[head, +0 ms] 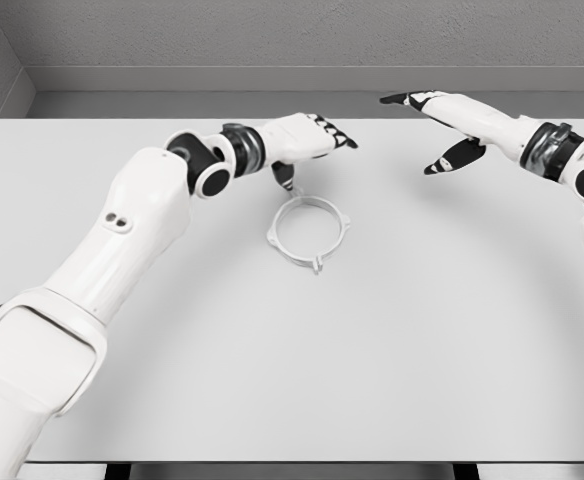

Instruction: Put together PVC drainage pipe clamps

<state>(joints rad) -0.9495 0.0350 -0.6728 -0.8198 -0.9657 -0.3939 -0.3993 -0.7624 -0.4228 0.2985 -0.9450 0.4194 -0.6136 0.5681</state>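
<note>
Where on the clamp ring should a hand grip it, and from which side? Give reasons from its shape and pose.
Probably the far rim of the clamp ring, from above. It lies flat on the table, thin and open-centred, so fingers can pinch across the band. The left hand is nearest that edge; the right hand is farther off.

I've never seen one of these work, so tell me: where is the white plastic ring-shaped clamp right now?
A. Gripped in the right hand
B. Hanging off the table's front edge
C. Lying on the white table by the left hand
C: the white plastic ring-shaped clamp lies flat on the white table, just below the left hand.
</note>
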